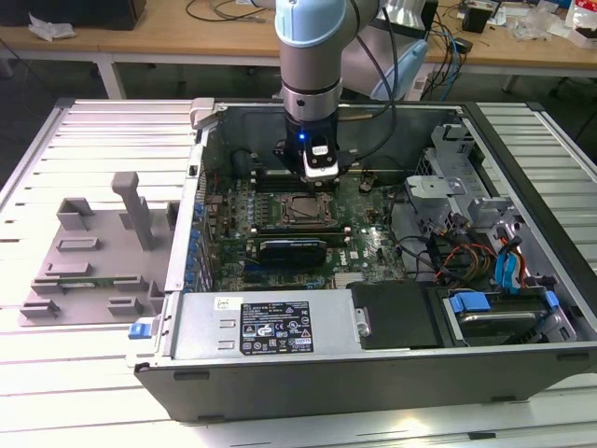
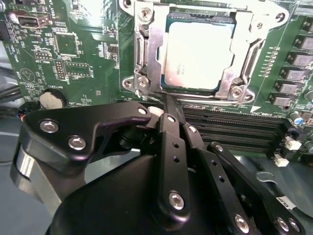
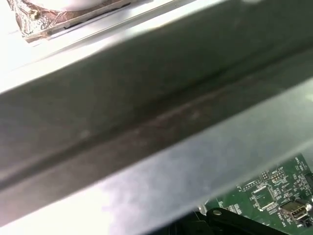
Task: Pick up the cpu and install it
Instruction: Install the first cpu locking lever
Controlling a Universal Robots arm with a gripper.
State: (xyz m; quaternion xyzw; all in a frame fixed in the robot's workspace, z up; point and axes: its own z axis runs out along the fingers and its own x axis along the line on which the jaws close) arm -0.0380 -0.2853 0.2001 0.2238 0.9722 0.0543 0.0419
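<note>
Hovering low over the green motherboard [image 1: 359, 243], black linkage gripper [image 2: 168, 100] has its fingers drawn together, holding nothing. Silvery square cpu [image 2: 195, 56] lies flat inside the metal socket frame [image 2: 142, 54], near the case's back wall. My judgement: verify even seating before withdrawing.

A big white table [image 1: 84, 140] made of long slats fills the room's middle. Behind this table stands a long brown wooden bench [image 1: 168, 39] with white legs. Cables [image 1: 219, 11] and small bits lie on the bench. The floor under the bench is dark.
</note>
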